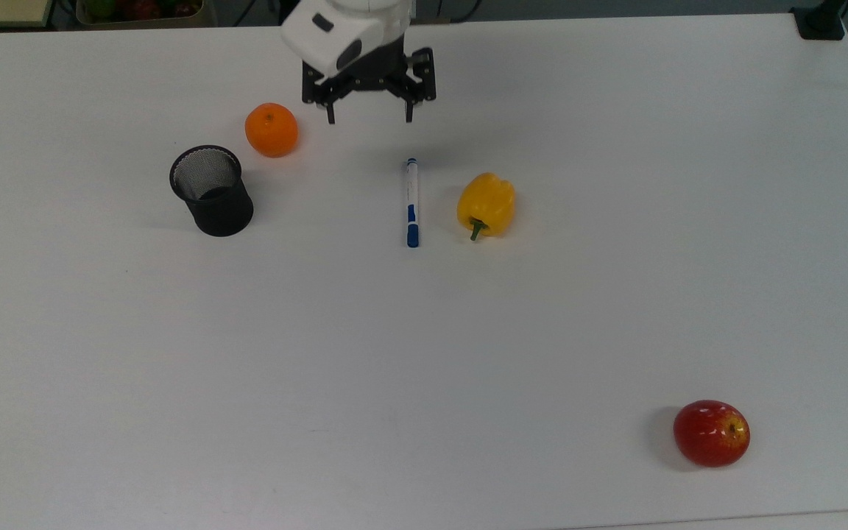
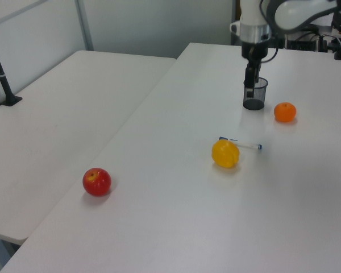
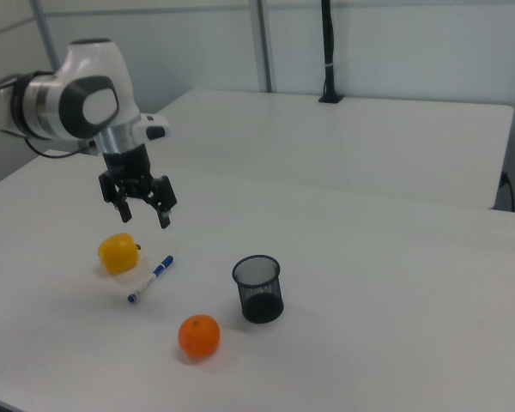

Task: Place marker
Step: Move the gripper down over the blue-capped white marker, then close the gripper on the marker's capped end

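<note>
The marker [image 1: 411,202] [image 3: 150,279] lies flat on the white table [image 1: 424,331], white with a blue cap toward the top view's bottom; in the left view the marker [image 2: 245,144] peeks out behind the yellow pepper [image 2: 225,153]. My gripper [image 1: 369,116] [image 3: 145,215] hangs open and empty above the table, just beyond the marker's far tip in the top view. In the left view my gripper [image 2: 249,90] overlaps the mesh cup [image 2: 254,93].
A black mesh cup [image 1: 211,190] [image 3: 258,288] stands at the top view's left, an orange [image 1: 271,129] [image 3: 198,336] beside it. The yellow pepper [image 1: 486,204] [image 3: 118,253] sits close beside the marker. A red apple [image 1: 711,433] [image 2: 96,181] rests far off.
</note>
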`<state>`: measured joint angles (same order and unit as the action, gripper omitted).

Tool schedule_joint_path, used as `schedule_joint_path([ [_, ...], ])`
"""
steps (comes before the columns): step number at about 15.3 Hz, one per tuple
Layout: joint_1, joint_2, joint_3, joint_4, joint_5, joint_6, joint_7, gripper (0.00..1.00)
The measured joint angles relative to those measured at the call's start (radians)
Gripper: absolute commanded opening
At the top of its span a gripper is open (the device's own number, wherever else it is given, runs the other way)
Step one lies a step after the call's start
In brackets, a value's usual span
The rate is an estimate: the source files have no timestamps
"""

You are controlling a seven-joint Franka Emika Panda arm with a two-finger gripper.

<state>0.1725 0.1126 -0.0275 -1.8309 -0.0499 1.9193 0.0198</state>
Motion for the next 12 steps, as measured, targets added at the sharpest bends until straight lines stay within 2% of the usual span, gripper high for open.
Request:
schedule_joint_path([
  [10, 0.016, 0.171, 0.004, -0.035, 0.000, 0.203, 0.014, 1.00],
  [12, 0.027, 0.194, 0.004, -0.035, 0.000, 0.228, 0.026, 0.96],
])
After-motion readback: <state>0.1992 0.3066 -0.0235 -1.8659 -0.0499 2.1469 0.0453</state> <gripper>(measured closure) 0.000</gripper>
